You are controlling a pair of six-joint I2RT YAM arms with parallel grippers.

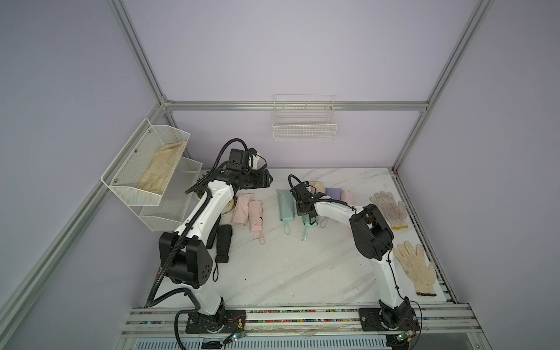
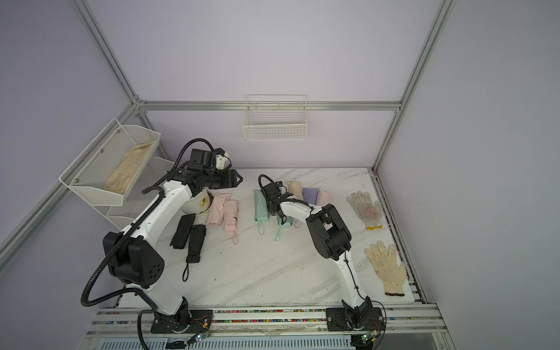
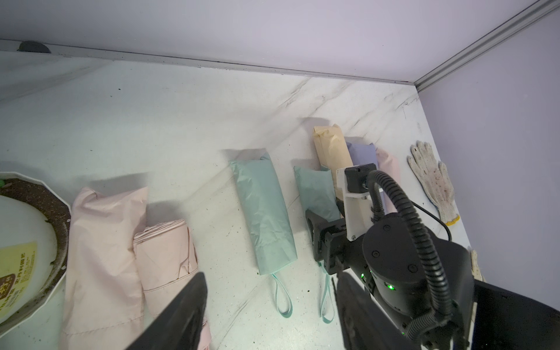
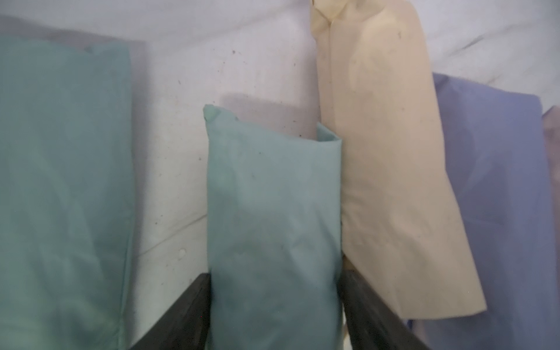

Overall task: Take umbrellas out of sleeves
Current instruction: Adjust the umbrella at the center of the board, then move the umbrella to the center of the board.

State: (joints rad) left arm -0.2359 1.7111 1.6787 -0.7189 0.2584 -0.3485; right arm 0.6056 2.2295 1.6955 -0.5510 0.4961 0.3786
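Right wrist view: right gripper [image 4: 277, 275] straddles the mint sleeve [image 4: 272, 197], fingers [image 4: 188, 318] along both flanks, pinch unclear, sleeve's length running straight ahead.

A pink umbrella [image 1: 256, 216] is seen beside its pink sleeve [image 1: 241, 212] at ten o'clock on the table [image 1: 288, 272]; a mint sleeve [image 1: 285, 204] is laid at twelve — the right gripper [image 1: 306, 215] is placed over a second mint sleeve [image 1: 307, 226] at its three o'clock.
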